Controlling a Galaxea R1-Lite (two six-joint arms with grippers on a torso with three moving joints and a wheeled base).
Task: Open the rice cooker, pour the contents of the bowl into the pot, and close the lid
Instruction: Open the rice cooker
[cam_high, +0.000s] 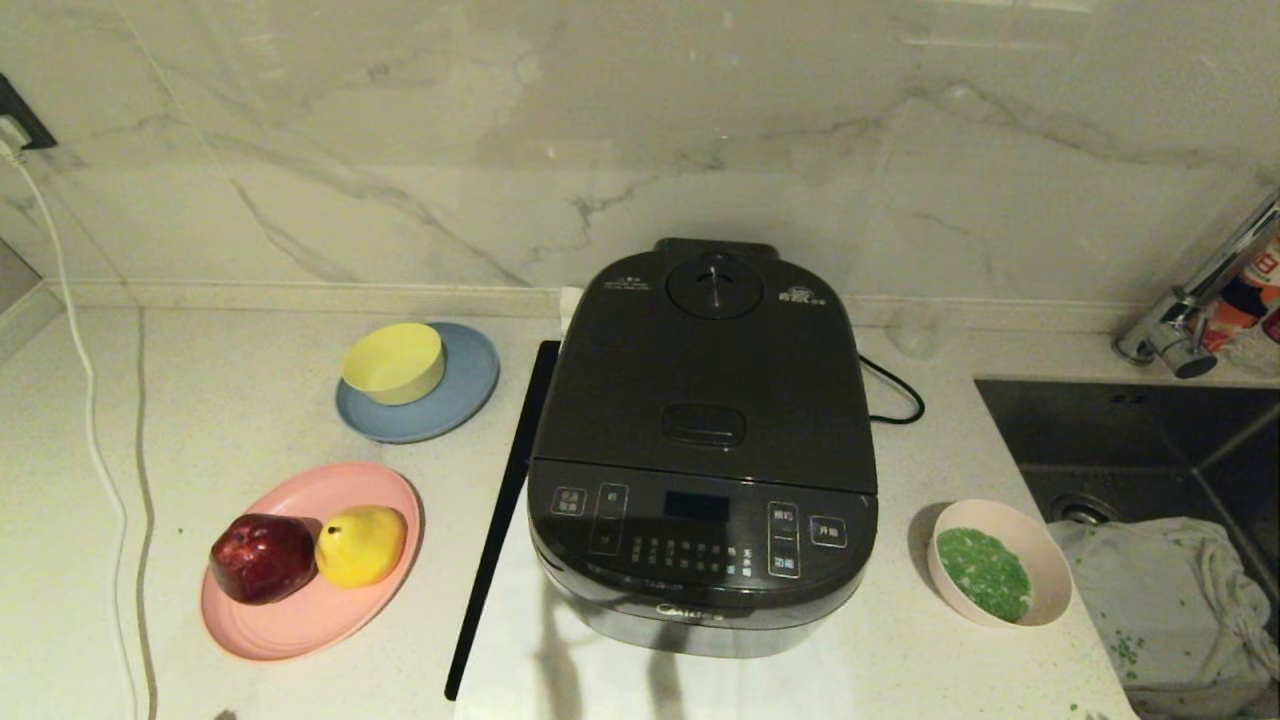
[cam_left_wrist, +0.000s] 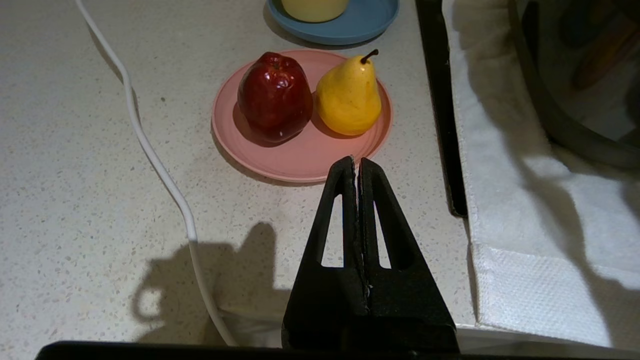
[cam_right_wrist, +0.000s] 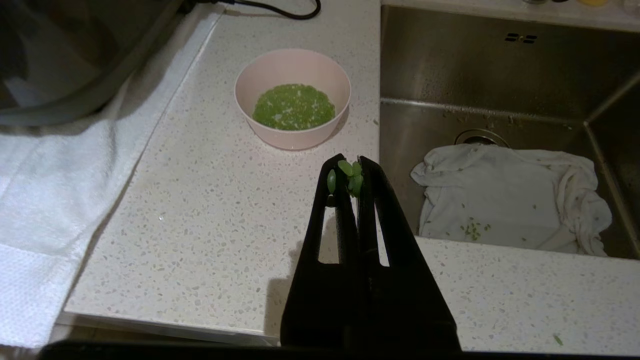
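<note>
Lower centre: my right tool (cam_right_wrist: 351, 172), pressed together with green bits stuck at its tip; left tool (cam_left_wrist: 356, 165) likewise pressed together. Lid (cam_high: 705, 390) latched; pouring the bowl (cam_high: 1000, 563) early would spill.

A pink plate (cam_left_wrist: 300, 155) with a red apple (cam_left_wrist: 274, 97) and a yellow pear (cam_left_wrist: 348, 97) lies just ahead of the left fingertips; a blue plate (cam_left_wrist: 360, 25) lies farther ahead. A crumpled white cloth (cam_right_wrist: 510, 200) sits in the sink (cam_right_wrist: 500, 65) beside the right fingertips.
</note>
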